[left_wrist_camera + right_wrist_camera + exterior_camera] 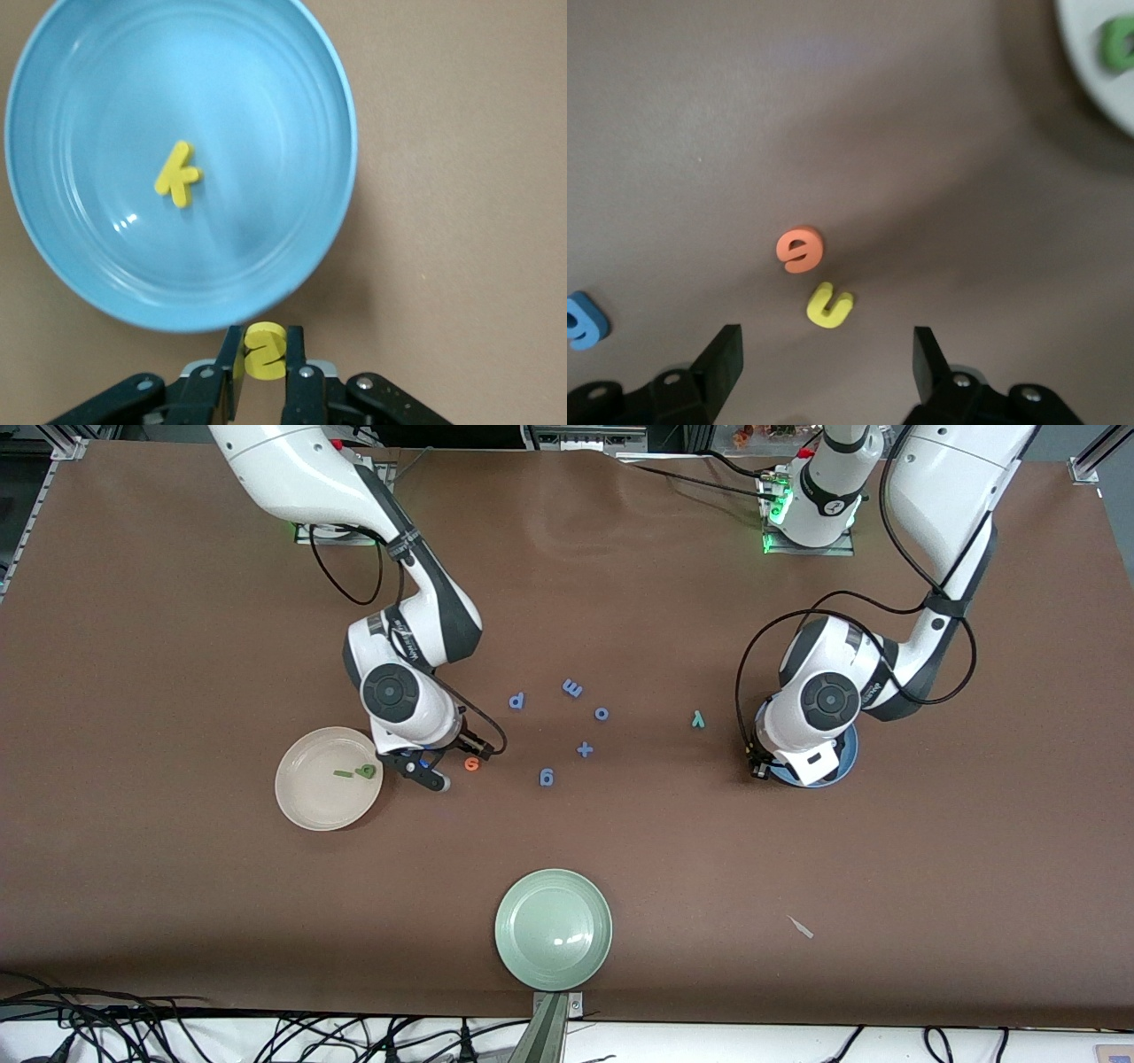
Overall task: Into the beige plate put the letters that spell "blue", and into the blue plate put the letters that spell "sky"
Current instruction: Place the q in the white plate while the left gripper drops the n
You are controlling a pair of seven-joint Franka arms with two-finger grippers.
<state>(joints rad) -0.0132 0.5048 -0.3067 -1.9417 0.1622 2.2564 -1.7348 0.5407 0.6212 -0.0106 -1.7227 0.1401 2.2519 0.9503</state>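
Pale green plate: nearest the front camera, on the counter, holding nothing.
Beige plate: toward the right arm's end; the dark green l and dark green b lie in it, at about 3 o'clock from its centre.
Right pincer: low over the counter just beside the beige plate's rim, jaws spread wide, gripping nothing.
Yellow u: on the counter between those jaws; the orange e sits touching or nearly touching it, at its 11 o'clock in the right wrist view.
Left pincer: over the blue plate at its edge, clamped on the yellow s.
Yellow k: already in the blue plate.
Teal y: loose on the counter, near the blue plate.
Blue letters and plus: mid-counter, not wanted.
Risk, right: closing on the u could catch or nudge the e, since they crowd together.
Risk, left: the s hangs right at the rim; released here it may land outside.
Writing: none legible beyond the letters themselves.
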